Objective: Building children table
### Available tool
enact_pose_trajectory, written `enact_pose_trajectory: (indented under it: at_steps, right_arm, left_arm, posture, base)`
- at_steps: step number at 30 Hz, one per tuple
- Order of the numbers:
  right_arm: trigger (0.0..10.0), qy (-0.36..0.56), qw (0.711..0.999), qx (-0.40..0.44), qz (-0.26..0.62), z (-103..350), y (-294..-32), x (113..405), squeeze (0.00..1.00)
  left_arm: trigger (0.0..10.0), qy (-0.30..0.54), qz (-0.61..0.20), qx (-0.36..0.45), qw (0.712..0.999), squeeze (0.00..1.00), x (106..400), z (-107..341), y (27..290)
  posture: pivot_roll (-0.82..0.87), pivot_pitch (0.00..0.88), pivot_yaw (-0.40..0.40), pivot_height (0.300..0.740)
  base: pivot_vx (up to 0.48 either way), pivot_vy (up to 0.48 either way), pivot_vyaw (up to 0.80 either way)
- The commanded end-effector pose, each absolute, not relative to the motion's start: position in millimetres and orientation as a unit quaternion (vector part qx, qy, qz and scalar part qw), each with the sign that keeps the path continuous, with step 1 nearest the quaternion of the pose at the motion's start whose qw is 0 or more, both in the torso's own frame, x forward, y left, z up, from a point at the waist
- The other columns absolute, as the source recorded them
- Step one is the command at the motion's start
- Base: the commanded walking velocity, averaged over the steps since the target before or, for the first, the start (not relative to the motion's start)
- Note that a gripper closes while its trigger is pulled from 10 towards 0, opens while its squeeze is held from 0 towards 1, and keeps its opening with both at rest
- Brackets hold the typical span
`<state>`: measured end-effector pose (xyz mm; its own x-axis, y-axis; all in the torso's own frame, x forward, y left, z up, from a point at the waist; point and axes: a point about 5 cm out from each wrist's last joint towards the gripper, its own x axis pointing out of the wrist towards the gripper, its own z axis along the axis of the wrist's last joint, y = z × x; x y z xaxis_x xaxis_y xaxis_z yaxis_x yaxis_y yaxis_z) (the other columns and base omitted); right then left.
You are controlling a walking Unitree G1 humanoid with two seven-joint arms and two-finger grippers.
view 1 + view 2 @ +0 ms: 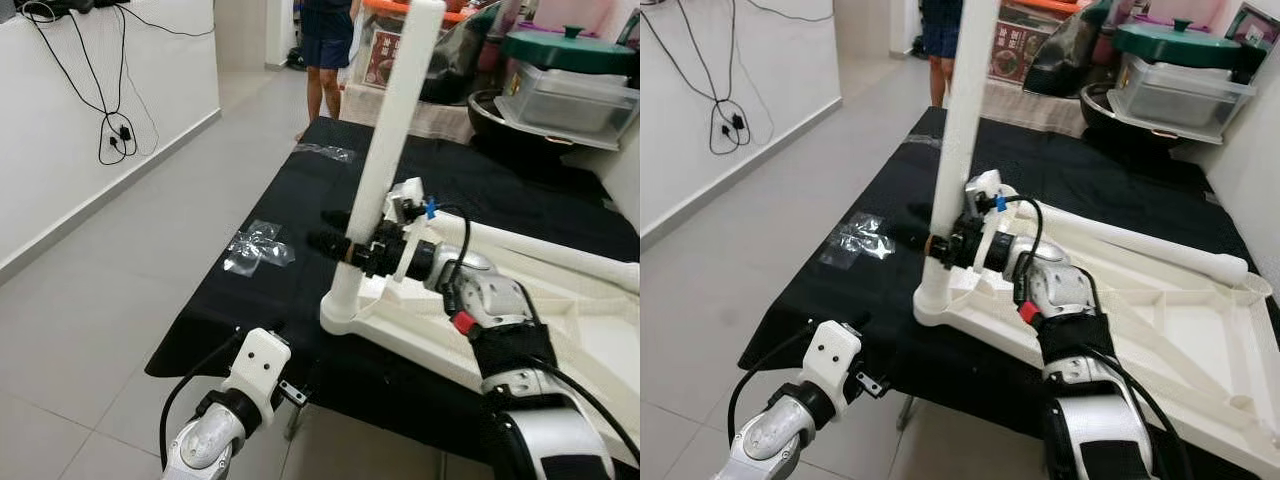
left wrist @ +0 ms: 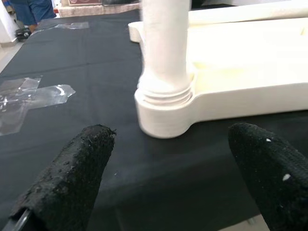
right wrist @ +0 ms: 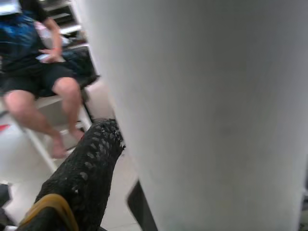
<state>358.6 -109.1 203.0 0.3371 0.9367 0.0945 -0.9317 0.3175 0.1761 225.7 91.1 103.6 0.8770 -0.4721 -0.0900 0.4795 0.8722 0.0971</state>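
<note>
White tabletop (image 1: 600,340) lies upside down on a black cloth (image 1: 250,300) spread on a table; one white leg (image 1: 385,170) stands upright, slightly tilted, in the socket at the tabletop's near-left corner (image 1: 340,315); a second white leg (image 1: 540,250) lies flat across the tabletop behind it; right gripper (image 1: 335,240) is clamped around the upright leg low down, just above the socket, black fingers on either side of the tube; in the right wrist view the leg sits hard against one black finger (image 3: 86,168); left gripper (image 2: 168,178) hangs low at the cloth's near edge, fingers spread wide, gripping nothing, pointed at the corner socket (image 2: 161,115) with the leg's threaded end seated in it; crumpled clear plastic (image 1: 258,248) lies on the cloth left of the leg, another clear strip (image 1: 325,152) farther back; cables (image 1: 110,110) hang on the white wall at left; a person's legs (image 1: 325,85) beyond the cloth; stacked containers with a green lid (image 1: 565,50) at the back right.
</note>
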Motion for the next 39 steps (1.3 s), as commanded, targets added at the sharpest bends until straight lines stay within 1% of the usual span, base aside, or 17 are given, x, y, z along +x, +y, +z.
enact_pose_trajectory:
  at_steps: [1,2,4,13,14,15,16,18,19,20,21,22,24,30,31,32,39]
  right_arm:
    - [10.0,0.009,0.784,0.092,0.614,205.3,-92.7,357.6,0.0]
    - [0.0,0.008,0.782,0.087,0.617,205.5,-89.8,359.1,0.0]
    - [0.0,0.006,0.782,0.083,0.617,205.7,-88.3,360.7,0.0]
    - [0.0,-0.041,0.855,0.084,0.51,206.1,-97.6,367.2,0.0]
    - [0.0,-0.045,0.892,0.1,0.439,205.0,-101.4,371.1,0.0]
    - [0.0,-0.045,0.892,0.1,0.439,205.0,-101.4,371.1,0.0]
    - [0.0,-0.035,0.937,0.117,0.328,199.5,-109.5,375.7,0.0]
    - [0.0,-0.035,0.937,0.117,0.328,199.5,-109.5,375.7,0.0]
    - [0.0,-0.02,0.972,0.124,0.2,191.5,-122.0,379.1,0.0]
    - [0.0,-0.02,0.972,0.124,0.2,191.5,-122.0,379.1,0.0]
    - [0.0,0.003,0.992,0.121,0.024,177.4,-144.3,373.9,0.0]
    - [0.0,0.028,0.987,0.118,-0.103,163.3,-156.8,361.4,0.0]
    - [0.0,0.045,0.977,0.115,-0.175,154.6,-164.1,351.1,0.0]
    - [0.0,0.061,0.971,0.134,-0.187,146.6,-145.0,343.4,0.0]
    - [9.1,0.057,0.974,0.154,-0.155,149.1,-133.2,346.5,0.0]
    - [10.0,0.035,0.978,0.179,-0.097,156.8,-118.7,350.1,1.0]
    - [10.0,-0.006,0.978,0.209,-0.009,175.1,-96.9,352.6,1.0]
  left_arm:
    - [10.0,0.036,-0.248,0.061,0.966,0.0,223.9,102.1,91.6]
    - [10.0,0.036,-0.248,0.063,0.966,0.0,223.8,102.2,91.9]
    - [10.0,0.035,-0.248,0.064,0.966,0.0,223.8,102.4,92.1]
    - [10.0,0.036,-0.249,0.063,0.966,0.0,223.4,102.0,91.4]
    - [10.0,0.037,-0.25,0.062,0.966,0.0,223.2,101.7,91.2]
    - [10.0,0.037,-0.25,0.062,0.966,0.0,223.2,101.7,91.2]
    - [10.0,0.037,-0.25,0.061,0.966,0.0,223.2,101.5,90.8]
    - [10.0,0.037,-0.25,0.061,0.966,0.0,223.2,101.5,90.8]
    - [10.0,0.037,-0.251,0.059,0.965,0.0,223.2,101.5,90.5]
    - [10.0,0.037,-0.251,0.059,0.965,0.0,223.2,101.5,90.5]
    - [10.0,0.038,-0.252,0.058,0.965,0.0,223.2,101.2,89.7]
    - [10.0,0.038,-0.252,0.057,0.965,0.0,223.3,101.0,89.2]
    - [10.0,0.038,-0.252,0.057,0.965,0.0,223.3,100.8,88.9]
    - [10.0,0.038,-0.251,0.056,0.966,0.0,223.4,100.8,89.3]
    - [10.0,0.038,-0.251,0.056,0.966,0.0,223.5,101.1,89.4]
    - [10.0,0.038,-0.251,0.056,0.966,0.0,223.5,101.1,89.4]
    - [10.0,0.038,-0.25,0.056,0.966,0.0,223.6,101.0,89.8]
  posture:
    - [0.14,0.0,-0.118,0.74]
    - [0.14,0.0,-0.122,0.74]
    - [0.14,0.0,-0.122,0.74]
    - [0.13,0.0,-0.115,0.74]
    - [0.13,0.0,-0.113,0.74]
    - [0.13,0.0,-0.113,0.74]
    - [0.11,0.0,-0.114,0.74]
    - [0.11,0.0,-0.114,0.74]
    - [0.11,0.0,-0.11,0.74]
    - [0.11,0.0,-0.11,0.74]
    - [0.11,0.0,-0.114,0.74]
    - [0.12,0.0,-0.119,0.74]
    - [0.12,0.0,-0.119,0.74]
    - [0.12,0.0,-0.12,0.74]
    - [0.11,0.0,-0.12,0.74]
    - [0.11,0.0,-0.12,0.74]
    - [0.11,0.0,-0.12,0.74]
  base:
    - [0.0,0.0,0.0]
    - [0.0,0.0,0.0]
    - [0.0,0.0,0.0]
    - [0.0,0.0,0.0]
    - [0.0,0.0,0.0]
    - [0.0,0.0,0.0]
    - [0.0,0.0,0.0]
    - [0.0,0.0,0.0]
    - [0.0,0.0,0.0]
    - [0.0,0.0,0.0]
    - [0.0,0.0,0.0]
    - [0.0,0.0,0.0]
    - [0.0,0.0,0.0]
    - [0.0,0.0,0.0]
    - [0.0,0.0,0.0]
    - [0.0,0.0,0.0]
    - [0.0,0.0,0.0]
